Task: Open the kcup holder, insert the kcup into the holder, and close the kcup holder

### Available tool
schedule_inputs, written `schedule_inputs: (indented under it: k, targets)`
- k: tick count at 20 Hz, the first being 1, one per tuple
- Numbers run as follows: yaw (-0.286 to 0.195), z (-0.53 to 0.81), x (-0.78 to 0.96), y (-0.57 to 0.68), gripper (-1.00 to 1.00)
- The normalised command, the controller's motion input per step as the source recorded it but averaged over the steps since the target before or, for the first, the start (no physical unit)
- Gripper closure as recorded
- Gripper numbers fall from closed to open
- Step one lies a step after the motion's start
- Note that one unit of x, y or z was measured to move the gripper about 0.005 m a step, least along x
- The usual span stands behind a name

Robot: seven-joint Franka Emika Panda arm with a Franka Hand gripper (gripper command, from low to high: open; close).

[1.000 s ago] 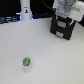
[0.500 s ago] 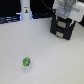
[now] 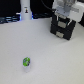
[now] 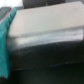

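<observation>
A: The kcup holder (image 3: 64, 27) sits far back on the exterior view's right, arm right over it. Lid open or not? Can't call it.

B: And the kcup (image 3: 26, 62) lies well apart on the white desk (image 3: 50, 60), untouched. Inserting and closing are left.

A: The pincer (image 3: 65, 11)?

B: Blurred; its spread can't be told.

A: White post (image 3: 24, 11) behind, dark backdrop.
</observation>
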Motion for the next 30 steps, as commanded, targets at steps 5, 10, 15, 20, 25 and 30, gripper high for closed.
schedule_inputs:
  k: [5, 10, 15, 20, 25, 30]
  targets:
    - [-0.030, 0.39, 0.81, -0.42, 1.00]
    - [-0.035, 0.29, 0.84, -0.45, 1.00]
    - [-0.040, 0.24, 0.85, -0.51, 1.00]
    - [-0.050, 0.27, 0.83, -0.56, 1.00]
    - [-0.057, 0.10, 0.80, -0.68, 1.00]
    - [-0.043, 0.09, 0.72, -0.54, 1.00]
